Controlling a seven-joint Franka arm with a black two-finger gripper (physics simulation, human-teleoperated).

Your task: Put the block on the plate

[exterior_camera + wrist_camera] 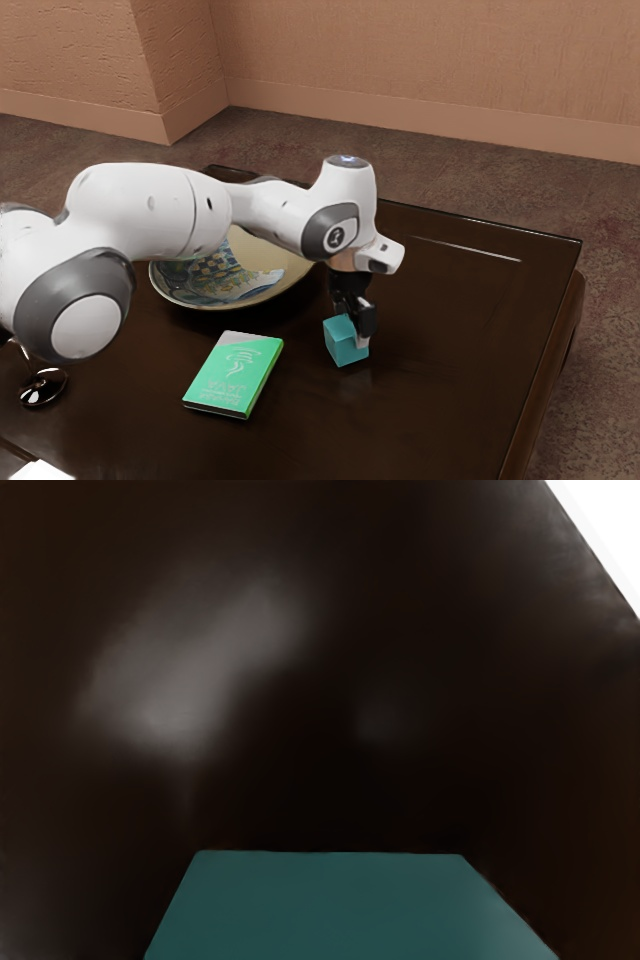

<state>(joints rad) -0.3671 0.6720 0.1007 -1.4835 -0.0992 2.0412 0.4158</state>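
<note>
Exterior view: down at the teal block (342, 349) with the black gripper (352, 331), over the dark table (440, 390), to the exterior view's right of both the broad patterned plate (220, 278) and the green-and-grey book (238, 372). In the wrist view, close up against the same block, with bare tabletop past it. Impossible to tell how far open or closed at the grip, or whether truly holding the block or merely alongside it; equally unclear whether resting on the table or just raised from it. Not on the plate, at any rate. Probably at the grasping step, or right at the start of the lift. Next, make sure of the hold, then raise straight up, high enough to pass over the plate's upturned rim. Then carry toward the exterior view's left, away from the book, and stop above the hollow middle before lowering. Beware of clipping the rim, or of letting go over the sloping side and so risking a slide or a tip.
</note>
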